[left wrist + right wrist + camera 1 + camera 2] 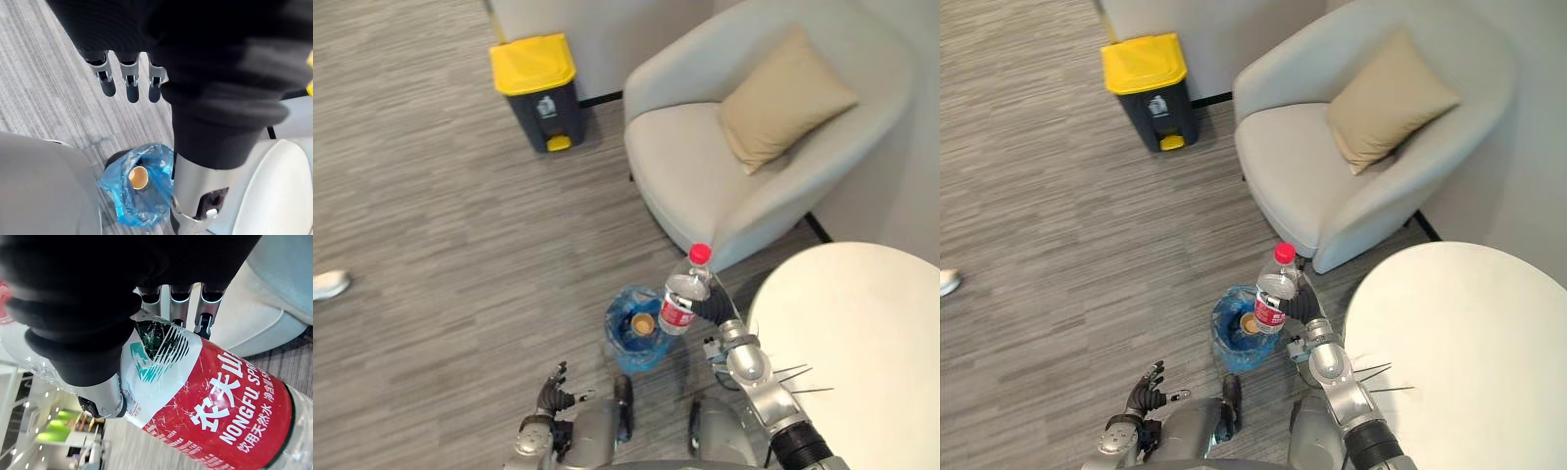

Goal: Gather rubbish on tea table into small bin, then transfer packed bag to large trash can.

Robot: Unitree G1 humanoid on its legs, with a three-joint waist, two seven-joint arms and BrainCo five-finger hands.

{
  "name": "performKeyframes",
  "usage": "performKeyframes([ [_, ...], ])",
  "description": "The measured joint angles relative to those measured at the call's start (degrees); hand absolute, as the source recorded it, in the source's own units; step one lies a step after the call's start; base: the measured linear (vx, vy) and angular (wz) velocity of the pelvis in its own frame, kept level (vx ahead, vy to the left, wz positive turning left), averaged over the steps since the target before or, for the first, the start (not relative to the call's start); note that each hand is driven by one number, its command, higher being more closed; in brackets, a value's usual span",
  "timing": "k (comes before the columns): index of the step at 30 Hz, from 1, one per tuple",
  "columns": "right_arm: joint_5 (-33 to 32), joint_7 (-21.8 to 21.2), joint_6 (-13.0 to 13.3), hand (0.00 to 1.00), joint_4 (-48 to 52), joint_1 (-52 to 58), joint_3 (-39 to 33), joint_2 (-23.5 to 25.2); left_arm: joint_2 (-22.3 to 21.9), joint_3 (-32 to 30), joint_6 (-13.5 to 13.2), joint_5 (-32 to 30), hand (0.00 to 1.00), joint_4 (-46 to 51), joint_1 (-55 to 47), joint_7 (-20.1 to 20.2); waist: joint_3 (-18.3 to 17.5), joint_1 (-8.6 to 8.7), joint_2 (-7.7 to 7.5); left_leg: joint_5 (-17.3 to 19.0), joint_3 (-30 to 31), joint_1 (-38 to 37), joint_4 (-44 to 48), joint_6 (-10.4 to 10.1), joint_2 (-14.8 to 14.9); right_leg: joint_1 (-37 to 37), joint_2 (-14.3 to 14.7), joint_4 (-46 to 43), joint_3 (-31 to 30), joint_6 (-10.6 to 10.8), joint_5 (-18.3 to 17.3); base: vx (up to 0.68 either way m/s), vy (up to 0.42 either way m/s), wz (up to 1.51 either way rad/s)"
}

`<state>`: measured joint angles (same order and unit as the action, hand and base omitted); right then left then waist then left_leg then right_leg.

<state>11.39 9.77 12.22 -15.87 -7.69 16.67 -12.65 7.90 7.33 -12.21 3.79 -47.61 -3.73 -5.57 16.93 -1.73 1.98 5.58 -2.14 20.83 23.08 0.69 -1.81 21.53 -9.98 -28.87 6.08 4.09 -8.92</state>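
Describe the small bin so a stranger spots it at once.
Find the pale armchair; on the floor before it, beside the round white table, stands the small bin. Unlike the yellow-lidded can, it is open, lined in blue plastic, with a cup inside.

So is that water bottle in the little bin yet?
Not yet: the right hand holds the water bottle upright, cap on, close by the blue-lined small bin.

Beneath me, the grey wood-grain floor (431,176) carries the small bin (619,345) lined with a blue bag (656,354), the yellow-lidded trash can (534,69) well beyond it, a pale armchair (685,157), and my round white surface (862,343) by the chair.
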Motion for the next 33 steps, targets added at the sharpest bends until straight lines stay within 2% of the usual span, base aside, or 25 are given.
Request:
performKeyframes([
  [2,0.44,0.09,-0.01,1.0,-2.69,-5.77,0.25,-1.03,-0.37,-0.03,-0.64,0.12,0.0,0.66,2.16,-1.08,3.59,-0.61,1.18,-1.65,2.24,3.17,-0.31,-2.49,0.41,3.04,0.04,-1.91,2.49,-0.92,-0.32,0.0,-0.235,0.5],
  [5,0.5,1.41,-0.27,1.0,-8.84,-11.66,1.74,-2.04,-1.35,0.04,-0.58,1.23,0.0,0.62,4.97,-2.84,6.34,-0.64,1.72,-2.51,3.69,6.52,-0.17,-3.78,0.86,5.84,0.11,-3.81,4.75,-2.17,-0.83,-0.07,-0.147,0.38],
  [7,0.68,2.93,-0.91,1.0,-12.4,-14.47,2.4,-1.71,-2.73,-0.26,-0.78,2.57,0.0,0.23,6.39,-4.08,6.43,-0.86,1.84,-2.24,3.94,10.32,2.0,-3.88,0.83,9.41,-0.16,-6.53,4.91,-2.84,-1.52,-0.11,-0.075,0.19],
  [9,1.17,4.93,-1.73,1.0,-14.69,-18.45,2.55,-0.79,-3.88,-1.0,-0.86,3.42,0.0,0.09,10.1,-5.09,7.8,-0.86,2.14,-0.26,3.53,16.93,7.36,-2.57,1.11,14.78,-1.09,-11.49,5.16,-3.12,-3.31,-0.19,-0.048,0.23],
  [11,1.6,5.45,-2.02,1.0,-14.68,-19.27,2.61,-0.55,-4.25,-1.68,-0.97,3.49,0.0,0.26,11.12,-5.48,8.04,-0.86,2.23,0.31,2.84,19.03,9.22,-2.6,1.72,16.46,-1.36,-13.0,5.38,-3.13,-3.81,-0.17,-0.045,0.27],
  [12,2.62,7.07,-2.46,1.0,-14.64,-21.68,2.45,0.4,-5.07,-3.76,-1.45,4.62,0.0,1.13,13.82,-6.49,8.85,-0.79,2.33,0.9,0.36,24.74,14.49,-2.15,3.83,21.34,-2.37,-18.05,6.26,-2.99,-5.97,-0.18,-0.076,0.5],
  [14,2.77,9.15,-2.74,1.0,-14.61,-25.5,2.22,0.94,-5.89,-5.63,-2.09,5.16,0.0,3.39,16.62,-7.45,9.29,-2.0,2.28,1.86,0.64,33.07,21.43,-1.6,3.88,28.78,-3.63,-24.93,6.32,-3.28,-8.24,-0.2,-0.071,0.4],
  [15,2.77,9.89,-2.84,1.0,-14.61,-28.31,1.72,0.96,-6.2,-6.08,-2.28,5.57,0.0,4.9,18.45,-7.85,10.6,-2.48,2.26,2.36,0.58,36.69,24.45,-1.42,3.82,32.39,-4.3,-28.26,5.94,-3.03,-9.16,-0.15,-0.031,0.12],
  [18,2.81,12.0,-3.82,1.0,-14.59,-34.32,1.19,1.0,-5.9,-8.41,-3.33,6.84,0.0,8.0,20.41,-8.74,12.59,-2.66,2.28,2.61,0.35,44.43,28.86,-1.08,3.79,39.93,-5.36,-33.38,5.34,-2.89,-10.37,-0.19,-0.025,0.2],
  [19,2.79,13.28,-4.08,1.0,-14.64,-36.34,1.0,0.31,-6.12,-9.16,-4.04,8.04,0.0,9.89,21.49,-9.51,12.71,-3.3,2.22,2.58,-0.36,48.45,30.29,-1.07,3.92,44.17,-5.76,-35.65,4.61,-3.1,-10.69,-0.16,-0.011,0.28],
  [24,2.76,15.12,-5.71,1.0,-19.22,-40.82,-0.45,-1.54,-5.98,-9.35,-4.41,9.66,0.0,14.16,22.89,-9.74,13.1,-5.21,2.13,2.46,-1.35,54.36,33.05,-1.15,4.71,49.99,-6.32,-38.57,4.06,-3.09,-10.88,-0.07,0.018,0.07],
  [25,2.74,15.32,-6.32,0.0,-20.41,-41.58,-0.55,-1.93,-5.71,-9.36,-4.42,9.66,0.0,14.63,22.89,-9.74,13.09,-5.31,2.12,2.44,-1.52,55.05,33.11,-1.17,4.7,50.7,-6.52,-38.77,3.99,-3.09,-10.88,-0.03,0.018,0.07],
  [33,2.17,16.28,-6.61,0.0,-23.58,-42.58,-2.82,-3.77,-4.79,-9.56,-4.63,10.34,0.0,14.95,22.92,-11.11,13.07,-5.17,2.0,1.89,-1.75,56.5,32.83,-1.08,4.69,51.92,-7.09,-38.86,4.42,-3.3,-11.02,-0.01,0.002,0.03],
])
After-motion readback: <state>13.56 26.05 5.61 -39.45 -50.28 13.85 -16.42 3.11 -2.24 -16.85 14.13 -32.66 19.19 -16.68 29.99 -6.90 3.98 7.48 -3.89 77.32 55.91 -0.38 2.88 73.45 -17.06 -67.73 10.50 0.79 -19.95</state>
